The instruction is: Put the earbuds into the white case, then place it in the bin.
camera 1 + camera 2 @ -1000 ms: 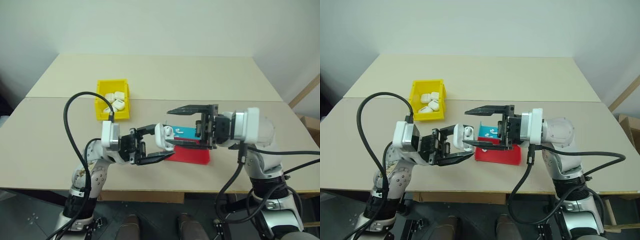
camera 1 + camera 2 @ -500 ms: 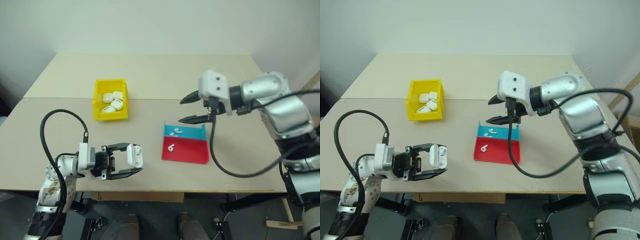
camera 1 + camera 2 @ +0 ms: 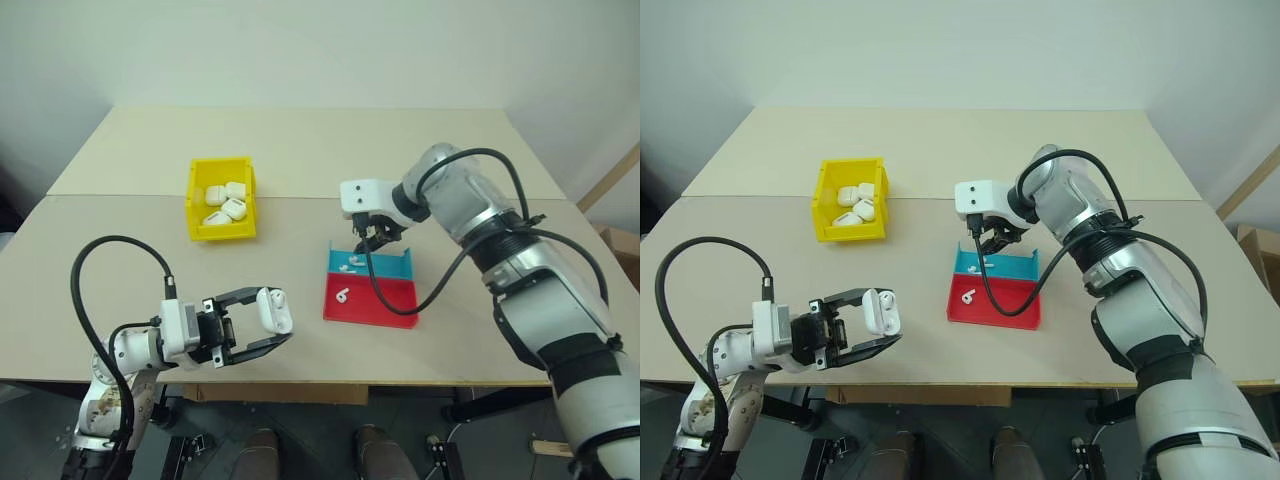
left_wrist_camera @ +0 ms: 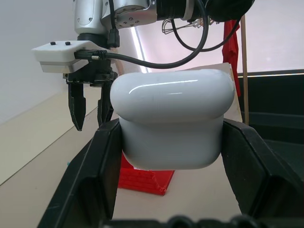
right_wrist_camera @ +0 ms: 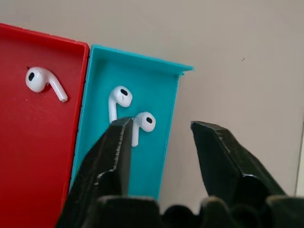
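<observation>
Near the table's front left edge, my left gripper (image 3: 270,320) is shut on the white case (image 4: 173,118), which sits upright between its two black fingers. Two earbuds (image 5: 130,111) lie in the cyan part of the shallow tray (image 3: 385,305), and a third earbud (image 5: 43,81) lies in its red part. My right gripper (image 5: 161,126) points down just above the cyan part, beside the two earbuds. It is open with nothing between its fingers. The yellow bin (image 3: 222,233) stands at the back left and holds several white cases.
A black cable (image 3: 100,270) loops over the table from my left wrist. Another cable (image 3: 400,300) hangs from my right arm across the red part of the tray. The table's seam (image 3: 300,197) runs under the bin and behind the tray.
My right arm has swung away from the left gripper, forward and down over the tray's cyan part, and its jaws have narrowed. My left gripper has drawn back toward the front left, holding the case.
</observation>
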